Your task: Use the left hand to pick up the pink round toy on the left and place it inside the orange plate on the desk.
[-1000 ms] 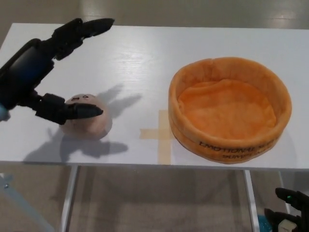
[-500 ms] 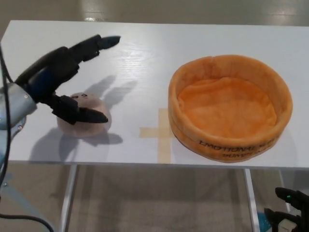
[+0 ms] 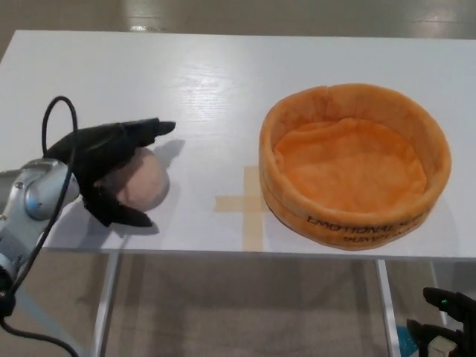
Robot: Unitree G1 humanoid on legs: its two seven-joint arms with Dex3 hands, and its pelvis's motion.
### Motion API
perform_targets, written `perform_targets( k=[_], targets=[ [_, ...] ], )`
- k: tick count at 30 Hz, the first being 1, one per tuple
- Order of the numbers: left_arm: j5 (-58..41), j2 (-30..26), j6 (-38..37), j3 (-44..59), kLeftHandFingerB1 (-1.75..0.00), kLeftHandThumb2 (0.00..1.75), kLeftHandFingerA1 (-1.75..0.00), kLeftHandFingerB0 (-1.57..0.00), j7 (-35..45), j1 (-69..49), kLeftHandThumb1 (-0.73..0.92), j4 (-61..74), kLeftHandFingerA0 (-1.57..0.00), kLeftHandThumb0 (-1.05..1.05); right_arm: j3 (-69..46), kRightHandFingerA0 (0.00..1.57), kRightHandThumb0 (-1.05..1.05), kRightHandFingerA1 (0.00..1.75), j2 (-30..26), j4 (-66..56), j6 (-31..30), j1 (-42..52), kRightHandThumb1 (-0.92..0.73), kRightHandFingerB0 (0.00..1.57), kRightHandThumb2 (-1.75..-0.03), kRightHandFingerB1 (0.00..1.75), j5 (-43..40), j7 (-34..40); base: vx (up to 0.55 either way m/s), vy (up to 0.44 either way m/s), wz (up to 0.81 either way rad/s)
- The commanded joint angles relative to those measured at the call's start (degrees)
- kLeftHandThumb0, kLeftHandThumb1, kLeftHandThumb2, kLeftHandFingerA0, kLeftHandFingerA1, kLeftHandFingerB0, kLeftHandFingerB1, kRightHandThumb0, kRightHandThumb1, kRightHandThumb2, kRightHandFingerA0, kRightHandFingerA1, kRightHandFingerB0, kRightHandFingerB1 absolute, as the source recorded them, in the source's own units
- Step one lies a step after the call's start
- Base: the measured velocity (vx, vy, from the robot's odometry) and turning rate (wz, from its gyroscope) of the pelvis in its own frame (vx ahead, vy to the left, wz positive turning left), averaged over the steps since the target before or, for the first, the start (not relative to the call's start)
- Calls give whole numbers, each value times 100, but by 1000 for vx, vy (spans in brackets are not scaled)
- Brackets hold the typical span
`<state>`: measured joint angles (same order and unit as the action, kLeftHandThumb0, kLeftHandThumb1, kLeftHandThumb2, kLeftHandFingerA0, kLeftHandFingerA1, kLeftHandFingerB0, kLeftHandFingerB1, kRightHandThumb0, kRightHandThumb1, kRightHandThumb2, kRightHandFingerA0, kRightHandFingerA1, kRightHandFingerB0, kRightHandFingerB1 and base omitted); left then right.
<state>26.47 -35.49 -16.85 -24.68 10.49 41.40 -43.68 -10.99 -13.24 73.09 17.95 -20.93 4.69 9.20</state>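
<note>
Presently the left hand [image 3: 111, 167] is cupping the pink round toy [image 3: 137, 181] at the counter's [image 3: 223, 82] left, fingers wrapping but not lifting; toy judged soft, light, best gripped across its middle.

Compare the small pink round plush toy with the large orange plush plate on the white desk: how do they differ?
The pink round plush toy is small and ball-shaped; the orange plush plate is much larger, a hollow ring with raised walls. The toy sits near the desk's left front edge with the black left hand wrapped around it; the plate stands untouched on the right. The plate's wall carries dark lettering. Both look soft and rest on the white desk.
</note>
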Motion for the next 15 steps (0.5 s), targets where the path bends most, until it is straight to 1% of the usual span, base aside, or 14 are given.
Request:
perform_targets(
  k=[1,2,3,4,5,6,7,8,9,10,11,13,14,15],
  targets=[
    [722,22,-124,-255,-21,65,0,-5,-659,119,33,-451,0,-45,25,53,-16,47,-82,74,-47,-9,-52,55,-55,43,-27,-21,0,0,0],
    [728,28,-134,-263,-21,65,0,-5,-677,124,33,-478,0,-45,32,53,-16,47,-84,75,-49,-9,-52,55,-55,43,-20,-20,0,0,0],
    [755,33,-137,-286,-21,66,0,-8,-710,131,34,-524,0,-52,34,54,-17,47,-80,75,-61,-15,-53,56,-56,44,-25,-27,0,0,0],
    [793,39,-145,-314,-21,66,0,-8,-753,144,34,-584,0,-52,33,54,-17,47,-74,75,-76,-21,-53,56,-56,44,-36,-36,0,0,0],
    [810,45,-162,-321,-26,68,-9,-10,-783,156,33,-633,0,-51,41,54,-16,46,-73,77,-83,-28,-53,56,-56,43,-36,-45,0,0,0],
    [816,48,-171,-322,-26,68,-9,-10,-794,162,33,-651,0,-51,45,54,-16,46,-73,78,-84,-30,-53,56,-56,43,-36,-47,0,0,0],
    [832,57,-163,-331,-36,74,-27,-1,-795,171,34,-677,-1,-49,38,55,-16,46,-67,79,-98,-38,-53,57,-55,44,-49,-41,0,0,0],
    [841,62,-154,-338,-36,74,-27,-1,-793,176,34,-690,-1,-49,33,55,-16,46,-63,79,-109,-44,-53,57,-55,44,-59,-35,0,0,0],
    [833,88,-132,-349,-30,60,-48,-25,-715,214,66,-745,-56,-40,35,56,-16,48,-62,79,-104,-47,-53,57,-55,45,-64,-41,0,0,0],
    [819,103,-121,-352,-30,60,-48,-25,-658,237,66,-776,-56,-40,40,56,-16,48,-65,78,-92,-46,-53,57,-55,45,-61,-49,0,0,0],
    [726,145,-119,-308,-35,63,-83,-48,-555,254,76,-836,-92,-31,71,56,-16,47,-70,80,-89,-48,-53,58,-55,45,-30,-27,0,0,0],
    [639,186,-141,-243,-35,63,-83,-48,-503,252,76,-892,-92,-31,105,56,-16,47,-75,83,-100,-53,-53,58,-55,45,2,10,0,0,0],
    [638,204,-102,-229,-43,63,-72,-73,-460,246,80,-877,-114,-26,112,57,-15,48,-84,81,-86,-52,-53,58,-55,45,-1,5,0,0,0],
    [646,209,-92,-226,-43,63,-72,-73,-450,246,80,-873,-114,-26,114,57,-15,48,-87,80,-82,-52,-53,58,-55,45,-5,2,0,0,0]
  ],
)
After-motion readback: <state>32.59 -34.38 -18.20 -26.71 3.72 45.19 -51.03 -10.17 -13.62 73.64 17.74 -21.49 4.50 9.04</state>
